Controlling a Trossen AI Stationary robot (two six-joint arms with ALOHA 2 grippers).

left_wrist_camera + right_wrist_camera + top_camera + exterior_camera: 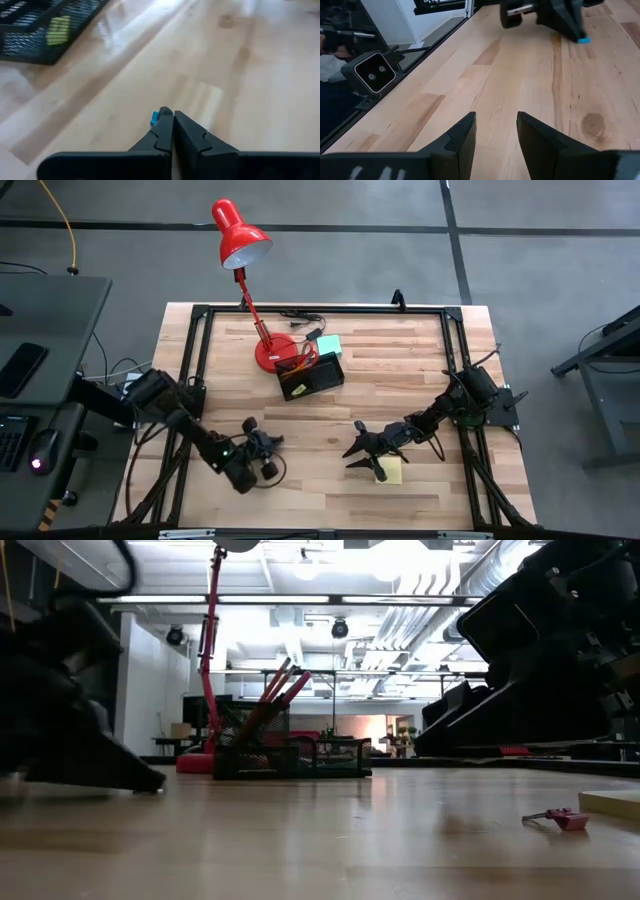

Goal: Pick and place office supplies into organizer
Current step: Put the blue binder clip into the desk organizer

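Lying nearest the low camera, one small pink clip-like piece [560,818] is resting on the pale wooden desk [400,370], just beside the edge of one yellow square sticky-note pad [390,470] near the desk's front edge. One right gripper [366,450] is hovering over the desk just beside that pad, its two dark fingers [461,136] standing apart with nothing between them. One left gripper [268,442] is sitting low near the front left part of the desk, its two dark fingers [165,131] pressed together on one tiny blue piece [154,117], which is showing at the fingertips. One black mesh organizer tray [312,376] is standing toward the back middle of the desk, already holding several orange and red pencils [275,692] leaning upright, and one small yellow-green piece [59,29] is showing through its mesh wall. One teal square sticky-note pad [329,344] is lying just behind the organizer, near the round base of one red desk lamp [241,235] at the back edge.
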